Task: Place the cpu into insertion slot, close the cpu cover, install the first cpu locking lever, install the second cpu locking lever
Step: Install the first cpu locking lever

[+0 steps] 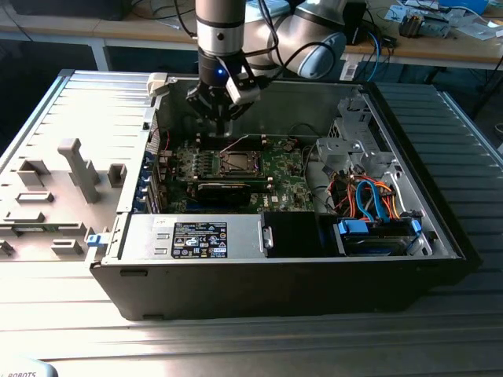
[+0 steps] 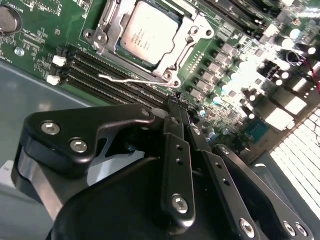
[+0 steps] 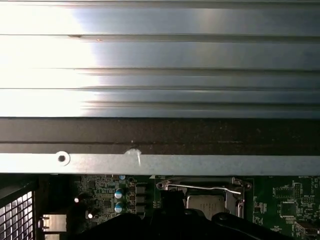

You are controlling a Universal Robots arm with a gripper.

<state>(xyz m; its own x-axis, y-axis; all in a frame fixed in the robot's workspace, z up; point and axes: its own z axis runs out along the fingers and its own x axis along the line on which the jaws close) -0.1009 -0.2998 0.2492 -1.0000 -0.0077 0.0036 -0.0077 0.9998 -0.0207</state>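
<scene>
The cpu point(image 2: 149, 31), a square chip with a dull silver top, lies in the insertion slot point(image 1: 236, 162) on the green board. The cpu cover point(image 2: 109, 27), a silver frame, lies flat around it. One thin wire lever point(image 2: 127, 80) sticks out loose over the memory slots. Another wire lever point(image 2: 194, 37) runs along the socket's side. In the first wrist view the cover point(image 3: 205, 186) also shows with a wire lever point(image 3: 200, 189) across it. My gripper point(image 2: 176, 102) hovers above the board beside the socket, fingers shut together with nothing between them. In the exterior view the gripper point(image 1: 218, 118) hangs just behind the socket.
Black memory slots point(image 2: 95, 72) run beside the socket. A long black card point(image 1: 224, 191) lies in front of it. The case's rear wall point(image 3: 160, 135) is close to the gripper. A drive cage and cables point(image 1: 369, 196) fill the exterior view's right. A grey fixture tray point(image 1: 63, 181) sits outside.
</scene>
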